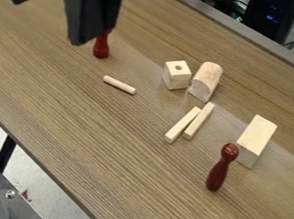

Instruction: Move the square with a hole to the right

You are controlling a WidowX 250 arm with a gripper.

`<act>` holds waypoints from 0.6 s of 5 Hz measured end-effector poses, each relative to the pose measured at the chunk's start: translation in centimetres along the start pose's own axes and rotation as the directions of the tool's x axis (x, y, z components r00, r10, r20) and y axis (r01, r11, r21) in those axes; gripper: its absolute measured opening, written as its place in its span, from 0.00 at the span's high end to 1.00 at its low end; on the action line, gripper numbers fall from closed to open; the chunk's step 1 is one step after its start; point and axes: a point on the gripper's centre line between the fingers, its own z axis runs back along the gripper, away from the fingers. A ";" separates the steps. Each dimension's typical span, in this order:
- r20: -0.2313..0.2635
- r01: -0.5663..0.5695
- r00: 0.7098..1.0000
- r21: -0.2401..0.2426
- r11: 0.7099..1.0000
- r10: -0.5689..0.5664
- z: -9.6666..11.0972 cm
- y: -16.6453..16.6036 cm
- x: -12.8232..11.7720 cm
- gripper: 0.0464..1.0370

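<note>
1. While the gripper [46, 22] hangs at the upper left, well apart from the arched wooden block [206, 81] that serves here as landmark, its fingers [91, 11] are spread wide, with bare tabletop [74, 123] visible between them and nothing in their hold.

2. Immediately left of the arched block stands the bored wooden cube [176, 78], the piece to be moved, upright with its hole [178, 68] uppermost. Whether the two pieces touch cannot be told.

3. Just below the arched block lie two slender wooden sticks [183, 124] [200, 120], side by side. Left of it lies a wooden dowel [119, 84]; to its lower right, a rectangular wooden block [255, 140] and, lower still, a dark red turned pin [219, 171]. A second red pin [102, 46] stands to its upper left, partly behind the fingers.

4. Principal hazard: if rightward means toward the right of the view, a straight push would drive the cube into the arched block, shifting or toppling it. Lifting the cube over, or passing around, would avoid this.

5. Secondary hazards: owing to the narrow space toward the arched block, a descending finger could strike that neighbour or wedge between them; an off-centre grip could twist the cube; a low carry past the landmark could knock the sticks or the rectangular block.
</note>
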 end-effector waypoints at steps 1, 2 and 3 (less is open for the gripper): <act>-0.007 0.000 1.000 0.003 1.000 0.001 -0.3 0.1 -0.1 0.04; 0.023 0.007 1.000 0.082 0.997 -0.009 -2.9 2.1 3.4 0.04; 0.019 -0.002 1.000 0.107 0.994 0.000 -5.2 4.3 6.5 0.04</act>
